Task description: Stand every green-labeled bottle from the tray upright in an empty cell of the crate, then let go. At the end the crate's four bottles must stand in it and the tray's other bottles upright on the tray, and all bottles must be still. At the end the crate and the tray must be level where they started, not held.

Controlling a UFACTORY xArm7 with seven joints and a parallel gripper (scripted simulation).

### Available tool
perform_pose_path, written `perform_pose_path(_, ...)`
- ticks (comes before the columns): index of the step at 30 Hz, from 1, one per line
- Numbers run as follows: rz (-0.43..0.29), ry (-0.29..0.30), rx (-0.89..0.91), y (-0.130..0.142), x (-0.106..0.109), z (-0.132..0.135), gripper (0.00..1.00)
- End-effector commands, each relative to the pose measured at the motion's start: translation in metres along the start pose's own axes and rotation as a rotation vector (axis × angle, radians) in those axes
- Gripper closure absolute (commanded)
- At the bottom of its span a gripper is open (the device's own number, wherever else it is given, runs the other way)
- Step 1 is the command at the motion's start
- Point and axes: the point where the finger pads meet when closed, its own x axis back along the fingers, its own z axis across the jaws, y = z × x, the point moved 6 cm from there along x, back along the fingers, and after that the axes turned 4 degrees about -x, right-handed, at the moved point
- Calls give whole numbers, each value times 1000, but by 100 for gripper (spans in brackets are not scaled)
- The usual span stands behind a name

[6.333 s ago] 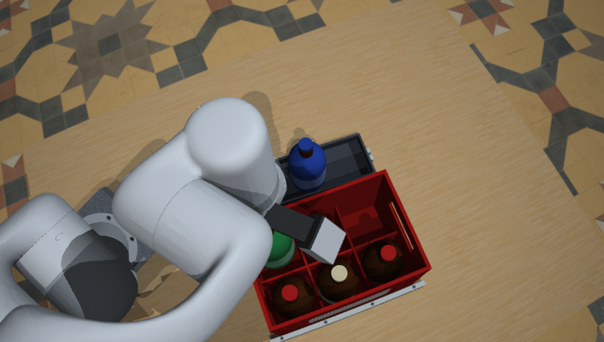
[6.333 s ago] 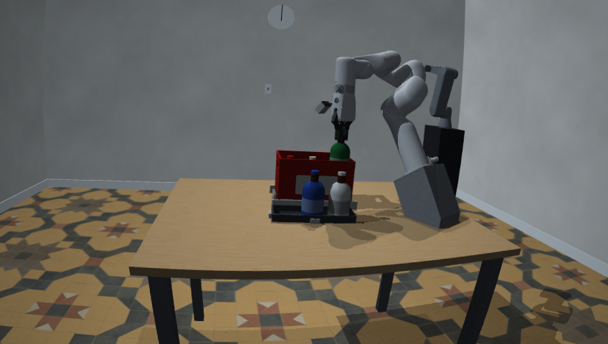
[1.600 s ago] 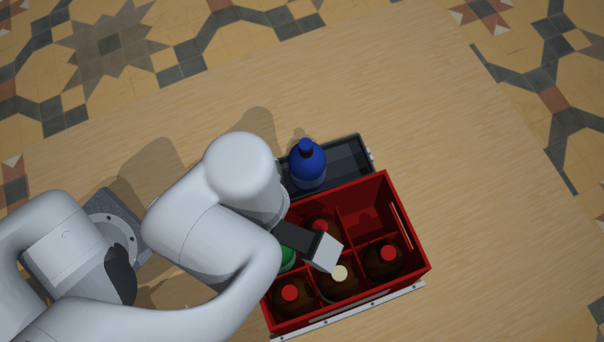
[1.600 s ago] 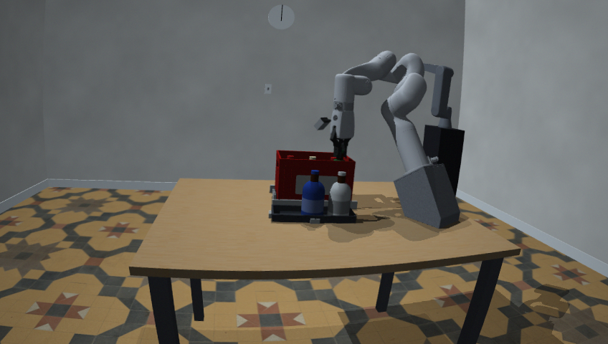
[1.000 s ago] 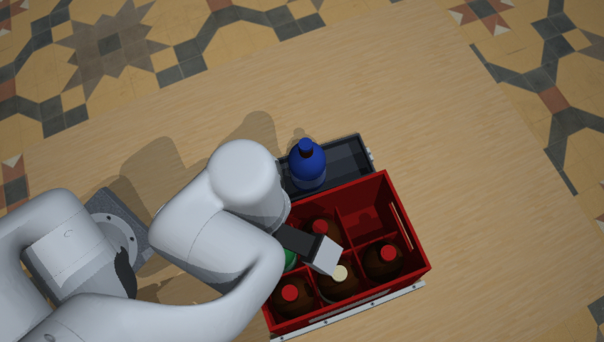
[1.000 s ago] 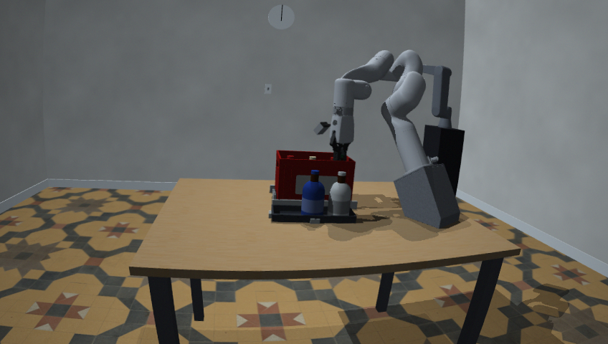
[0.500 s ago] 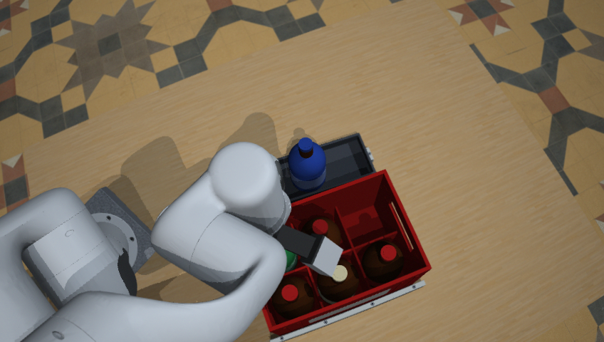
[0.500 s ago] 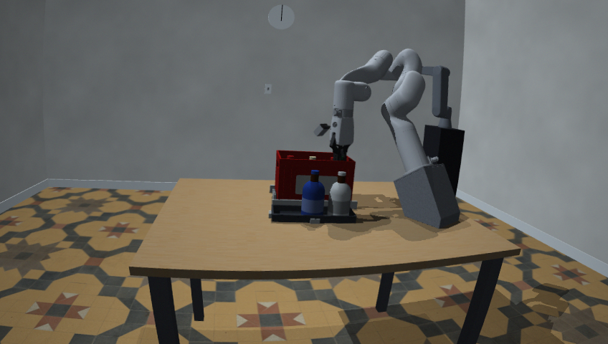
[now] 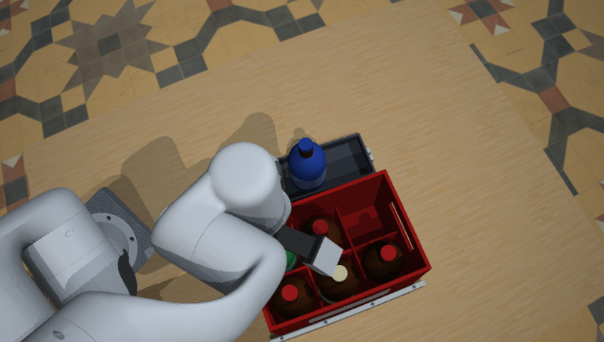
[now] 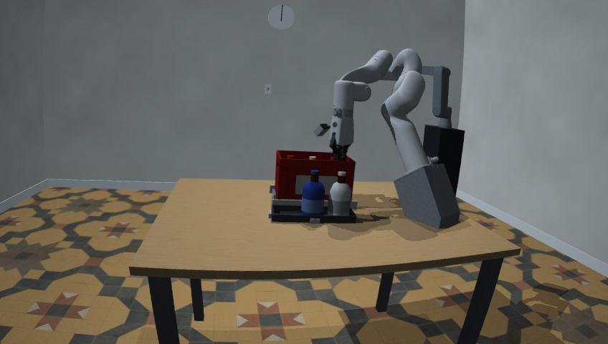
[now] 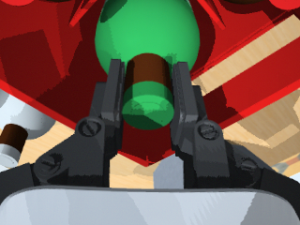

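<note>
Wooden table (image 9: 444, 127); arm (image 9: 220, 237) hides most of green bottle (image 11: 146, 25).

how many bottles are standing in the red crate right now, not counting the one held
4. Three red-capped brown bottles: one in a back cell, one front left, one at the right. A cream-capped one stands front middle. The green bottle is in the fingers, down inside the crate; the arm may hide more.
</note>
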Motion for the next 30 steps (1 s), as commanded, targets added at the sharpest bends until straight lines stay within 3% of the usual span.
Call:
perform_pose_path(1,2,-3,-1,-1,1,-1,100)
perform_pose_path(30,2,-3,-1,-1,-5,-1,100)
